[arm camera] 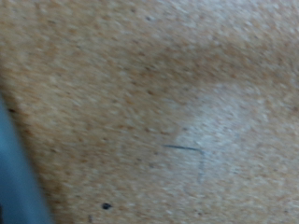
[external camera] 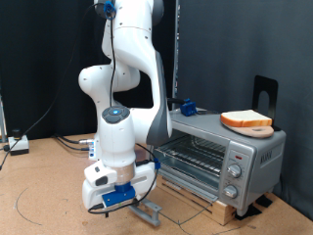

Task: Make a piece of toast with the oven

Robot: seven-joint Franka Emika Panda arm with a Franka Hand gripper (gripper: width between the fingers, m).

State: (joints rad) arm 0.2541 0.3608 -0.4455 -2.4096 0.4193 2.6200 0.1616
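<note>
Tool low, toast waiting on the oven

The tool [external camera: 127, 201] hangs near the tabletop [external camera: 49, 186]; its state I cannot tell. The piece of toast [external camera: 245, 121] lies on the oven [external camera: 220, 157].

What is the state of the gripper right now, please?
Gripper: low beside the open oven door, near the oven; open or shut cannot be told. No view shows anything between its fingers.
</note>
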